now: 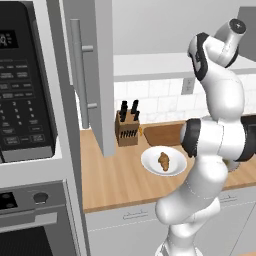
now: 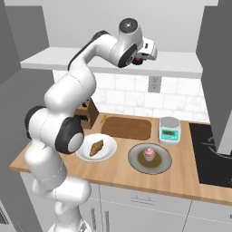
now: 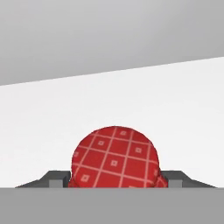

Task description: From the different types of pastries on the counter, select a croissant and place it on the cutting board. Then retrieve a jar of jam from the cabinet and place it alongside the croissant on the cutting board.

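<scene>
The jar of jam (image 3: 114, 157) has a red checked lid and stands on the white shelf (image 2: 181, 63) of the open cabinet (image 1: 100, 75). My gripper (image 3: 116, 179) is open, with one fingertip close to each side of the jar. From the right base the gripper (image 2: 141, 58) is up at shelf height, with a bit of red jar (image 2: 138, 61) under it. The golden-brown croissant (image 2: 96, 147) lies on a round white plate (image 2: 108, 154) on the counter (image 2: 118, 174). The dark brown cutting board (image 2: 127, 128) behind the plate is bare. A pink-frosted cupcake (image 2: 149, 153) sits on a grey plate (image 2: 161, 165).
A knife block (image 1: 127, 127) stands left of the cutting board, and a small kitchen scale (image 2: 169, 130) stands to its right. The black microwave (image 1: 22, 85) is at the far left, with an oven below it. The black hob (image 2: 210, 154) is on the right. The open cabinet door's bar handle (image 1: 77, 70) hangs beside the microwave.
</scene>
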Available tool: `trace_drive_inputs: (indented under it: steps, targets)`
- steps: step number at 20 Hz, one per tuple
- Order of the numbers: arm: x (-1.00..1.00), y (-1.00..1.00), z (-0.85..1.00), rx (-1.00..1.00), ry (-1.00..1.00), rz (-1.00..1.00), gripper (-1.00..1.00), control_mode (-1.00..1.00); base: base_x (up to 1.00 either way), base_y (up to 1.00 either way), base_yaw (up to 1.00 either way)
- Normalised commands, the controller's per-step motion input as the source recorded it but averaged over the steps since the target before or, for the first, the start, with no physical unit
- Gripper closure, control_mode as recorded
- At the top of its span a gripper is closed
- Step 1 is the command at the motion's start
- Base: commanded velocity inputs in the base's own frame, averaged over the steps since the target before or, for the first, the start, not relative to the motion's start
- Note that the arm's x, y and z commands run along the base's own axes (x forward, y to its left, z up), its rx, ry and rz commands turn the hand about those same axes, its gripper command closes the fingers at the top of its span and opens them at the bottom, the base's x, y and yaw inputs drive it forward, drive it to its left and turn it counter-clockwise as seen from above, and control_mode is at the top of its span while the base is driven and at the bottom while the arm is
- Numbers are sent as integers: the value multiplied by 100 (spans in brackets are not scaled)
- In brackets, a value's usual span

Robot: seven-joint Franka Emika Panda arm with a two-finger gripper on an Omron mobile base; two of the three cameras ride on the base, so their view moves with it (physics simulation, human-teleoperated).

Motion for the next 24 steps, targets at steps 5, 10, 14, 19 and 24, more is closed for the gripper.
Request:
trace_drive_inputs:
  steps: [5, 10, 14, 19, 24]
  targets:
    - [-90, 0, 0, 2, -2, 0, 100, -100, 0, 0, 0]
    - [-100, 22, 0, 2, -1, 1, 100, -100, 0, 0, 0]
    - [-100, 60, 0, 0, -6, 4, 100, -100, 0, 0, 0]
    - [-100, 43, 0, 0, -3, 10, 100, -100, 0, 0, 0]
    - [-100, 15, 0, 0, 0, 19, 100, -100, 0, 0, 0]
